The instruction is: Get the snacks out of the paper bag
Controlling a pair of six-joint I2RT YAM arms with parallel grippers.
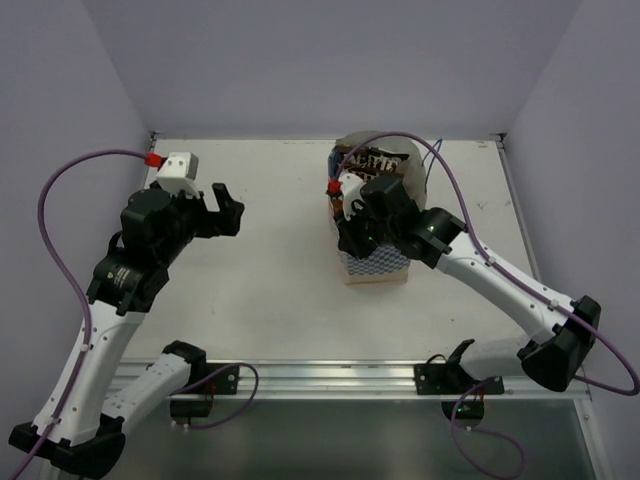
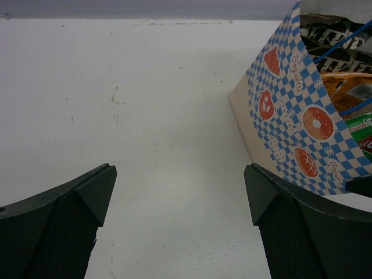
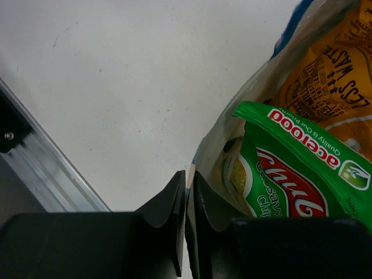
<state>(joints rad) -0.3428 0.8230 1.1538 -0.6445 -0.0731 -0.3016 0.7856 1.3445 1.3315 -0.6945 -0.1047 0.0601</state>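
The paper bag [image 1: 375, 265] stands upright right of the table's middle, its blue-and-white checkered band facing the arms. Its open top shows the snacks: dark brown packets [image 1: 375, 160], an orange packet [image 3: 325, 75] and a green-and-white chip bag [image 3: 290, 174]. My right gripper [image 3: 189, 174] is at the bag's near rim, its jaws almost together with the thin paper wall [image 3: 232, 128] pinched between them. My left gripper [image 2: 180, 174] hovers wide open over bare table to the left of the bag [image 2: 290, 116], holding nothing. In the left wrist view the orange packet [image 2: 343, 87] shows under the blue cord handles.
An aluminium rail [image 1: 320, 375] runs along the table's near edge and shows as well in the right wrist view [image 3: 40, 168]. Purple cables loop from both arms, one arching over the bag [image 1: 440, 160]. White walls close in the table at the back and sides.
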